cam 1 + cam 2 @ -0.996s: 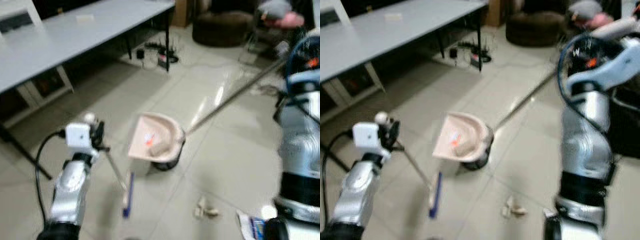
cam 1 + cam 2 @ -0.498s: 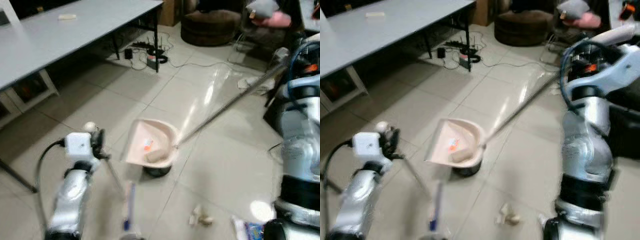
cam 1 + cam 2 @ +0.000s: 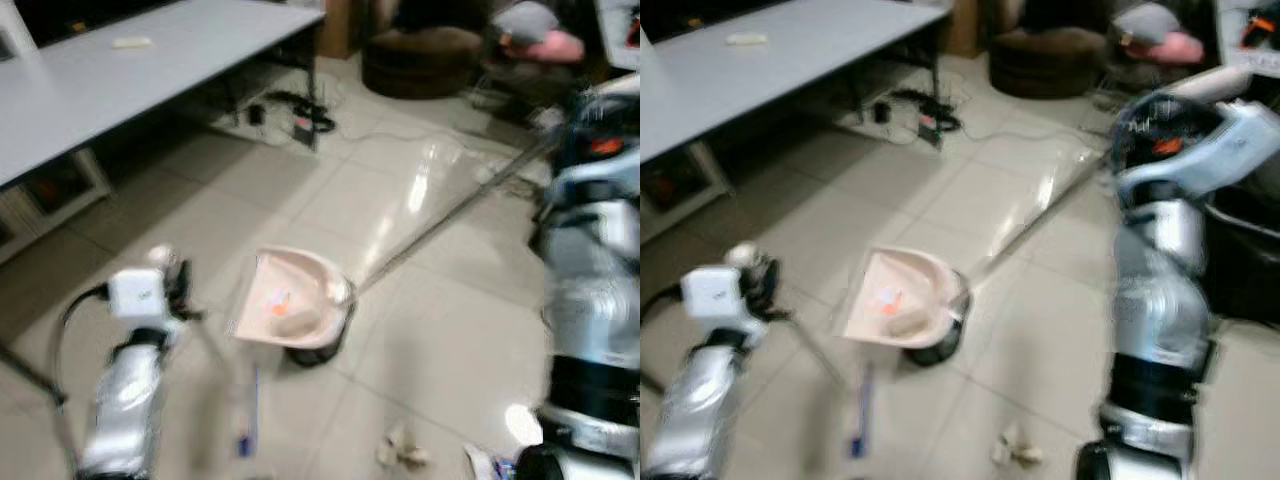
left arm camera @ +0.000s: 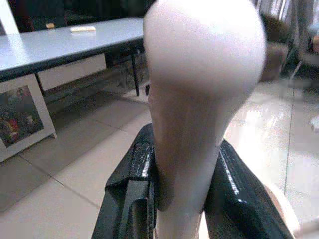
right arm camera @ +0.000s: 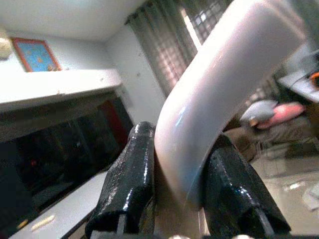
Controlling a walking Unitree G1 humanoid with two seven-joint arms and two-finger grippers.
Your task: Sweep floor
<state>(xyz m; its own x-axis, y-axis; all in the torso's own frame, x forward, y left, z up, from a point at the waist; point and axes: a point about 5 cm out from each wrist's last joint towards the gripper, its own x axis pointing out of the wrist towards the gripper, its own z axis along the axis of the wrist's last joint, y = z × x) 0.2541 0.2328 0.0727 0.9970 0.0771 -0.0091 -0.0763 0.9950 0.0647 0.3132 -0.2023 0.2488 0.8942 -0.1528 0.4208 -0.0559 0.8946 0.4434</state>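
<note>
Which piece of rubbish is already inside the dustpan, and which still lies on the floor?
The beige lump beside the orange scrap lies inside the pink dustpan. The crumpled pale scrap lies on the floor tiles, nearer the robot.

both arms raised, left gripper (image 4: 182,199) and right gripper (image 5: 179,199) clamped tight.

left arm (image 3: 125,410): silver, white wrist box, black cable | right arm (image 3: 1160,270): silver, black joint bands, orange mark; glossy black fingers (image 4: 132,199)

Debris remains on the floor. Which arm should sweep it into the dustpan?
Left: its pincer grips the broom handle, brush well to the left of the crumpled scrap. Right holds the dustpan.
</note>
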